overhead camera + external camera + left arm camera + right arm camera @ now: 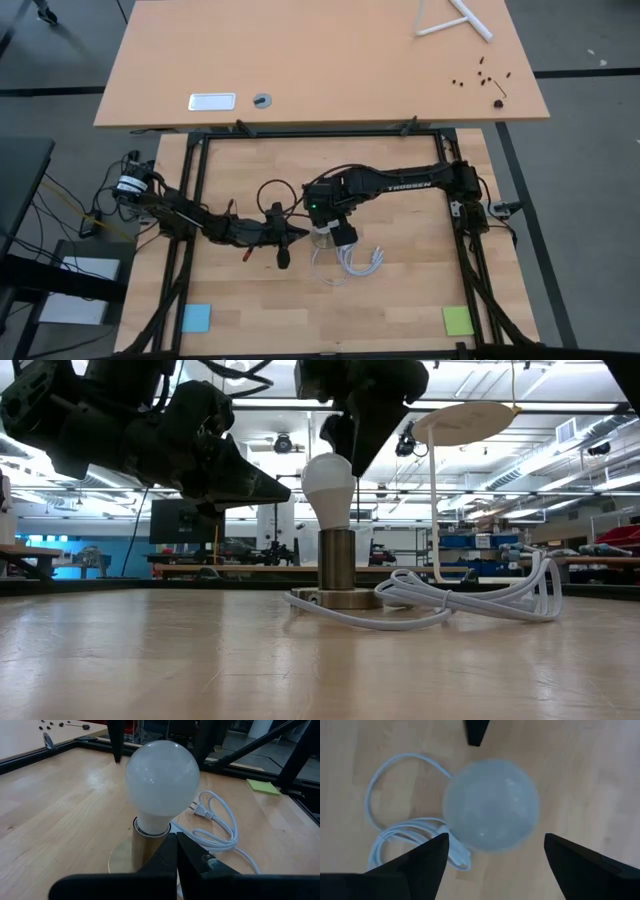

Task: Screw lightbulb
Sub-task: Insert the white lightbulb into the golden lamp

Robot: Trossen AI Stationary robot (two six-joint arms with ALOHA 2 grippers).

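1. Fingers of the right gripper (492, 852) stand wide apart in the right wrist view, straddling the bulb (491, 805) from straight above with a gap on each side. If they close off-centre, one finger would likely meet the glass first and push it askew. The tip of the left gripper shows just beyond the bulb.
2. High view: both arms meet mid-worktop (400, 300); the right gripper (340, 236) hides the bulb, and the left gripper (300, 236) lies just beside it, so a turning wrist could brush it.
3. Low view: the bulb (329, 485) sits upright in the socket (337, 565), whose cord (470, 600) loops beside the base and could drag if the socket spins.
4. Left wrist view: the left fingers (176, 857) are pressed together, aimed at the socket (142, 851); nothing clamps it.
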